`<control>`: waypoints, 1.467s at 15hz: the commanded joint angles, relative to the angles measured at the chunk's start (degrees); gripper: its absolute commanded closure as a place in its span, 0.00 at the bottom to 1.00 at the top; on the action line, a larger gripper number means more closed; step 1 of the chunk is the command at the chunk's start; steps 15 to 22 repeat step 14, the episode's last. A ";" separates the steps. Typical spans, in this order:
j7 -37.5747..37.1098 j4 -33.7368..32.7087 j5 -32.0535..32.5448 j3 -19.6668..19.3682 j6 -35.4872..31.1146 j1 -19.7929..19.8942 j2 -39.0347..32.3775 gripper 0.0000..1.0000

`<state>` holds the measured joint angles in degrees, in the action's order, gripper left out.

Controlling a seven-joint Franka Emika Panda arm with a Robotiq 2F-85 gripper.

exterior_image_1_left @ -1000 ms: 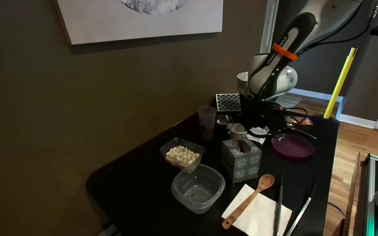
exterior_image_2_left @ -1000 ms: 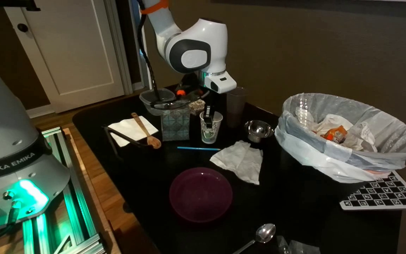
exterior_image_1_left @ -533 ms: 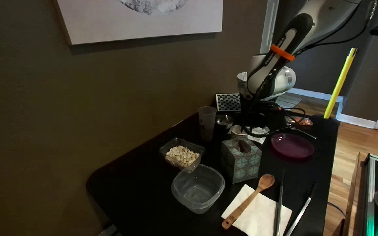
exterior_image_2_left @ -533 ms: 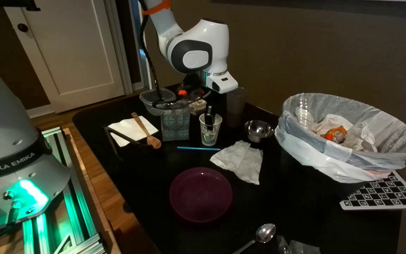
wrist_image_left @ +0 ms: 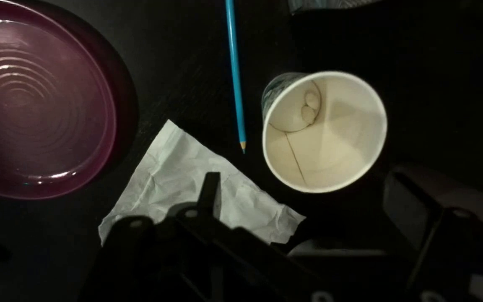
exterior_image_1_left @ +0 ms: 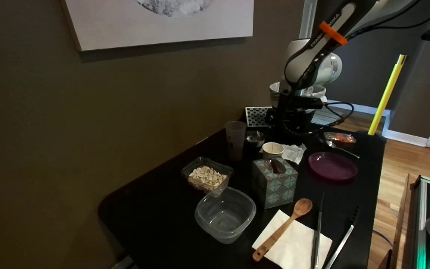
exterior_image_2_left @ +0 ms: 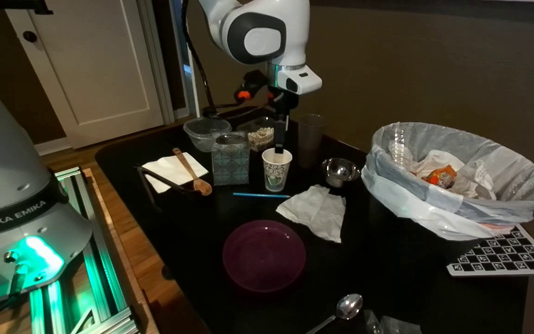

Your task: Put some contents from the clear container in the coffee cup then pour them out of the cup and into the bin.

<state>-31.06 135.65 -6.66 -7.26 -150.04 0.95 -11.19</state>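
Observation:
The coffee cup (exterior_image_2_left: 276,174) is a white paper cup with a printed pattern, upright on the black table. In the wrist view two small pale round bits lie at the bottom of the cup (wrist_image_left: 325,130). My gripper (exterior_image_2_left: 280,149) hangs just above it, fingers pointing down. Seen from the wrist, the gripper (wrist_image_left: 307,184) has its fingers wide apart with nothing gripped. The clear container (exterior_image_1_left: 186,172) holds the contents (exterior_image_1_left: 206,177), pale oat-like flakes. The bin (exterior_image_2_left: 410,197), with a whitish liner and trash inside, stands to the right in an exterior view.
Close by the cup are a patterned tissue box (exterior_image_2_left: 231,164), a tall frosted cup (exterior_image_2_left: 310,144), a metal cup (exterior_image_2_left: 340,172) and a crumpled napkin (exterior_image_2_left: 315,211). Farther off are a larger clear tub (exterior_image_1_left: 225,215), a wooden spoon (exterior_image_1_left: 284,228) and a maroon plate (exterior_image_2_left: 264,255).
The gripper was down at the cup, a finger over its front wall. It has since opened and risen off it. The cup shifted very slightly and stays standing.

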 commanded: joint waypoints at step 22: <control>4.62 -0.04 7.83 1.41 13.10 2.44 13.84 0.00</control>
